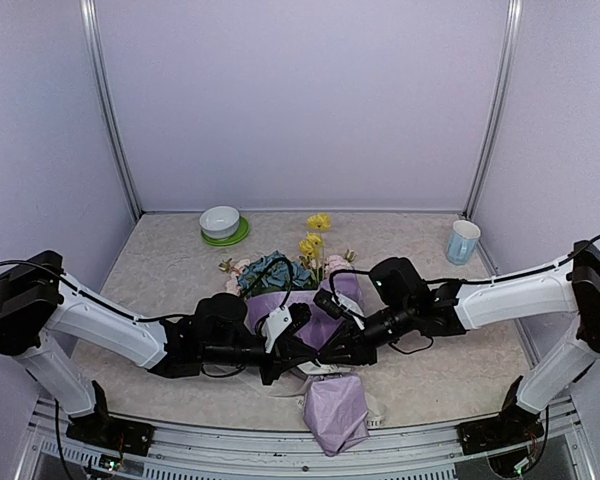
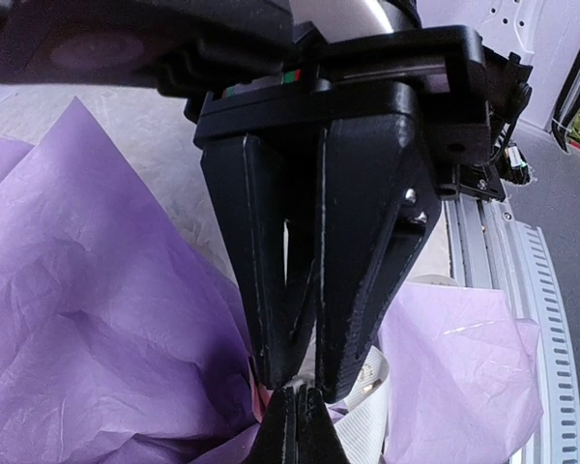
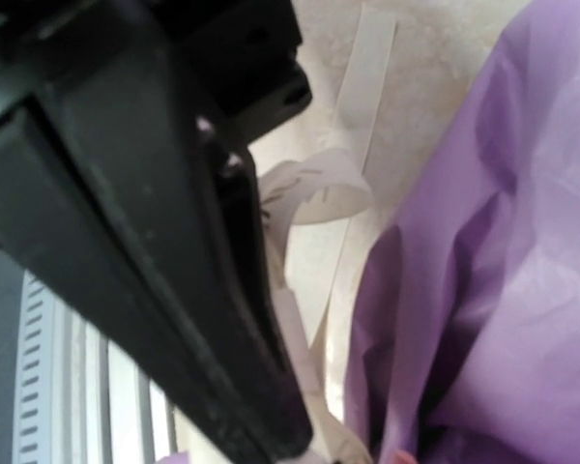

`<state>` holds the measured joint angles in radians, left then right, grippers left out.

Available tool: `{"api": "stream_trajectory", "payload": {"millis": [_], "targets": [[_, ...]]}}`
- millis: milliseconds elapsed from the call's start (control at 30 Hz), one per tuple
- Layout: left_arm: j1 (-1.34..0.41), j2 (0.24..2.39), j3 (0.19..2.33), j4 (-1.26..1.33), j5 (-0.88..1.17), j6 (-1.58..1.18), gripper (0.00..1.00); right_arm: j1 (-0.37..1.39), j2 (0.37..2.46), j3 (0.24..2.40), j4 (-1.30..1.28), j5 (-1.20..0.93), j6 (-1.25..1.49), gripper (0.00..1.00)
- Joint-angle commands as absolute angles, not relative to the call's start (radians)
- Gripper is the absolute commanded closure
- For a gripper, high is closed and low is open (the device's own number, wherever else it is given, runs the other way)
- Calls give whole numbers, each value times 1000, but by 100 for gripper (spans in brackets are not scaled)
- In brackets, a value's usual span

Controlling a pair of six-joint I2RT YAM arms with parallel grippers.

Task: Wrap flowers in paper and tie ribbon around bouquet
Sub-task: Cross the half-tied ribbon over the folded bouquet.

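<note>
Beige mottled tabletop (image 1: 160,260) bearing crinkly lilac paper-cone bouquet (image 1: 265,305) and flat cream ribbon (image 3: 362,87); left gripper (image 2: 304,382) closed, 2 black tapered fingers (image 2: 271,271) touching; right gripper (image 1: 332,305) slightly open.

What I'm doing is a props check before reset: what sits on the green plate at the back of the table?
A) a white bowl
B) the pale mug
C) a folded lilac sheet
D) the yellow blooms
A: in the top view the white bowl sits on the green plate, while the mug stands apart at the far right.
</note>
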<state>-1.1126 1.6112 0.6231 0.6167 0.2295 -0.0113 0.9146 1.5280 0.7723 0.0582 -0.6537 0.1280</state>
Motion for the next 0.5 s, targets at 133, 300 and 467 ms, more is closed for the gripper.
{"api": "stream_trajectory", "payload": {"millis": [133,300,467], "targets": [[-1115,1591,623,638,245,-12,100,923,1586,806,85,-686,110,88],[-1115,1585,626,611,245,-8,95,922,1550,801,85,-653,117,100],[-1114,1516,601,580,186,3,49,923,1505,779,83,-608,147,100]]}}
